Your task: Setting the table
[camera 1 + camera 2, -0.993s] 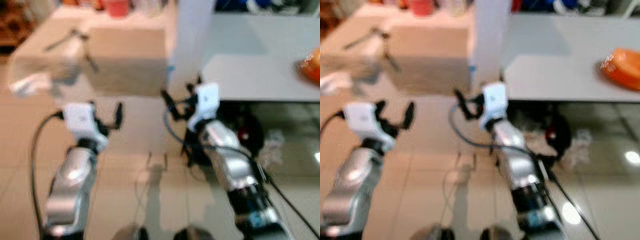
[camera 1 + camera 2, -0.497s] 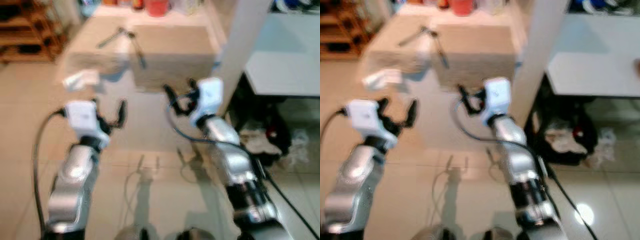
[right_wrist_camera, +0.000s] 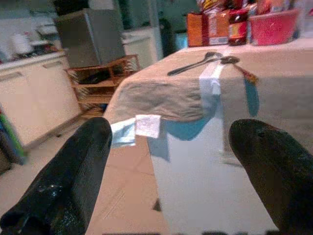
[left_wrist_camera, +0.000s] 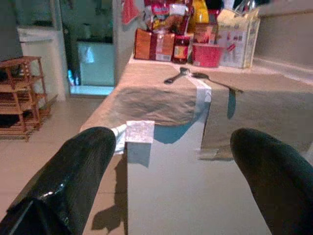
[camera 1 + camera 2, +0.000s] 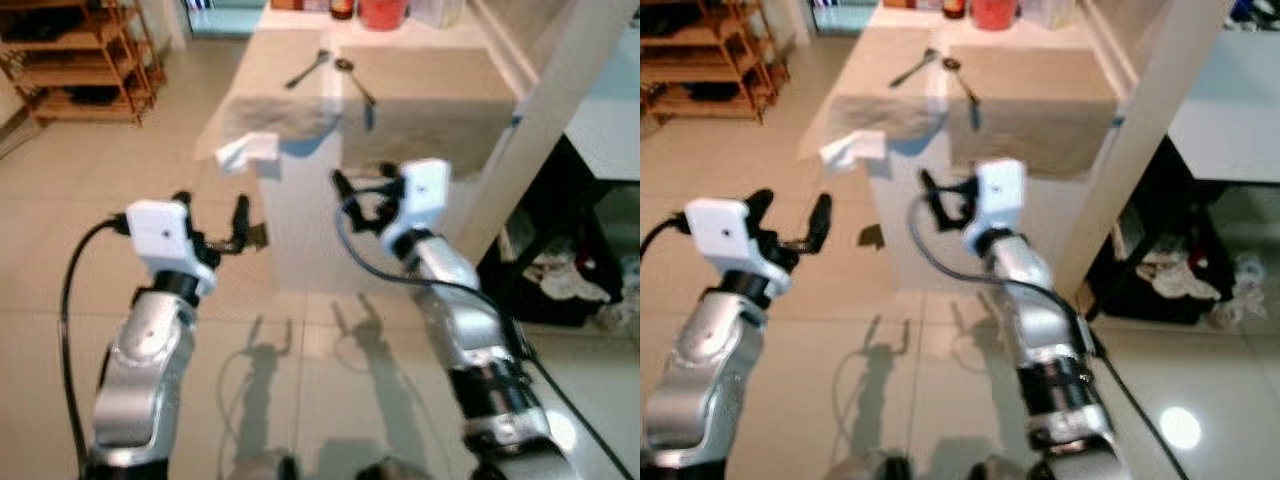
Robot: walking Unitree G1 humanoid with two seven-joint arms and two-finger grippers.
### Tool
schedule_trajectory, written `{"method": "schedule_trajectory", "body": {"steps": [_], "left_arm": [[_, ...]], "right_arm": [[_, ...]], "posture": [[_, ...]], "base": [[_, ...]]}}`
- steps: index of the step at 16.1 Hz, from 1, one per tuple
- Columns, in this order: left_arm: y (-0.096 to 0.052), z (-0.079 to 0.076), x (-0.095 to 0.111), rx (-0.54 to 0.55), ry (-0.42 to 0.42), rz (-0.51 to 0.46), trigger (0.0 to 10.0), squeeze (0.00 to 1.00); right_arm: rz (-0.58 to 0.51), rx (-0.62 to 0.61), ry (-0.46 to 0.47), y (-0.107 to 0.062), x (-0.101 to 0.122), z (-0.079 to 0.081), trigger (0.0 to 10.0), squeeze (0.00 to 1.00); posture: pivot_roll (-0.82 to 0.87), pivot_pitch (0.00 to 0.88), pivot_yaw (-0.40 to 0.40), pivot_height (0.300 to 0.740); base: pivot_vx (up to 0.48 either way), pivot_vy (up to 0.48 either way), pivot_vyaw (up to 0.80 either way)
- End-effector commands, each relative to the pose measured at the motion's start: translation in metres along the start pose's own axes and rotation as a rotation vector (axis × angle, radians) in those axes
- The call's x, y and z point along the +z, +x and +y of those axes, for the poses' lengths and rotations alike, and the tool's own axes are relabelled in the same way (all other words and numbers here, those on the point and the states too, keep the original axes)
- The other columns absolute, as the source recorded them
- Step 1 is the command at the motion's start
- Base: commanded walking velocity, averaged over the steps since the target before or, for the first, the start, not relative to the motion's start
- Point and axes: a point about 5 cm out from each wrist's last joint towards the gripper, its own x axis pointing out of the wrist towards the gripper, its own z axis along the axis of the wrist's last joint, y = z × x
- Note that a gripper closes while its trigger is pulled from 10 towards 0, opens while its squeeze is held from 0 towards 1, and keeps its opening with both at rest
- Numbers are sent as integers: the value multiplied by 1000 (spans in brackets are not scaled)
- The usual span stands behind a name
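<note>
Right hand [image 3: 166,161] fingers spread wide; beyond, 2 spoons [image 3: 205,59] lie on the cloth-covered table [image 3: 274,88].

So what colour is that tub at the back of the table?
Red; the tub shows best in the left wrist view.

A wooden shelf rack [image 5: 75,55] stands on the tiled floor [image 5: 60,200], near a white pillar [image 5: 540,140].

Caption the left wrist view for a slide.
Open left gripper faces a cloth-covered table with two spoons and groceries.
</note>
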Motion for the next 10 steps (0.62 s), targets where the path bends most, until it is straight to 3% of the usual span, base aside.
{"method": "schedule_trajectory", "body": {"steps": [1,4,5,6,10], "left_arm": [[-2,4,4,10,25,-15,10000,0],[-1,3,7,-6,16,-27,10000,0],[-1,2,7,-10,16,-28,10000,0],[-1,0,7,-16,13,-29,10000,0],[-2,-1,8,-25,17,-29,10000,0]], "right_arm": [[-30,16,1,3,8,3,10000,0],[-62,11,29,5,16,4,10000,0],[-78,17,38,5,18,4,10000,0],[-57,-29,-6,8,17,3,10000,0],[-57,-28,25,7,17,2,10000,0]], "posture": [[-38,75,3,740],[-40,75,3,740],[-41,76,2,740],[-40,77,4,740],[-43,83,3,740]], "base": [[480,0,756],[480,0,0],[480,0,794],[480,0,0],[480,0,0]]}}
